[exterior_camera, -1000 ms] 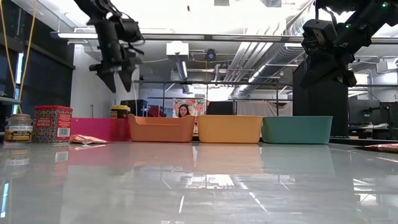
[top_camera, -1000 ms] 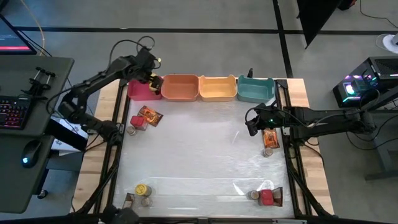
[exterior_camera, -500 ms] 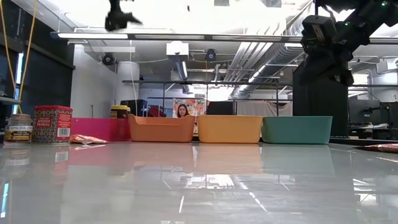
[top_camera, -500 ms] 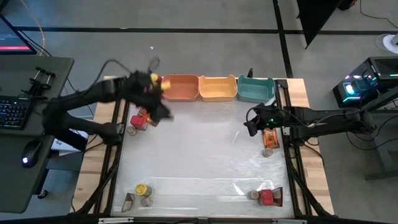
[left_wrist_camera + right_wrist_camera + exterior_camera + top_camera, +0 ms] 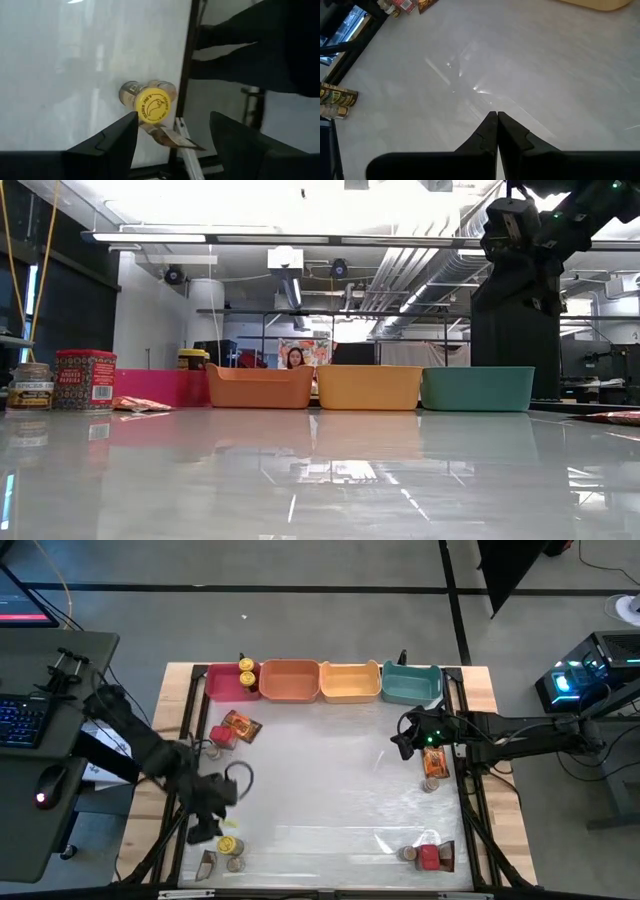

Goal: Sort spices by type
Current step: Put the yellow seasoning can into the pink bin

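The spices lie in clusters. At the near left, a yellow-lidded jar (image 5: pixel 152 105) stands beside a second jar (image 5: pixel 131 91) and a foil packet (image 5: pixel 167 137). My left gripper (image 5: pixel 172 145) hovers open above and just short of them, seen over the near-left corner (image 5: pixel 207 827). The pink bin (image 5: pixel 224 687) holds yellow-lidded jars (image 5: pixel 246 672). A red box (image 5: pixel 221 736), a foil packet (image 5: pixel 242 725) and a grey-lidded jar (image 5: pixel 211 749) sit at the left. My right gripper (image 5: pixel 496 120) is shut and hangs empty above the table at the right (image 5: pixel 404 740).
Orange (image 5: pixel 290 680), yellow (image 5: pixel 350 681) and teal (image 5: pixel 411 683) bins line the far edge. A foil packet (image 5: pixel 434 762) and a jar (image 5: pixel 431 783) lie at the right, and a red box (image 5: pixel 429 857) with a jar (image 5: pixel 408 854) at the near right. A person shows in the room behind the table.
My left gripper has swung from above the pink bin at the far left toward the table's near edge, turning as it went, and now hangs over the near-left cluster. It has left the low view. The yellow-lidded jars stay in the pink bin.
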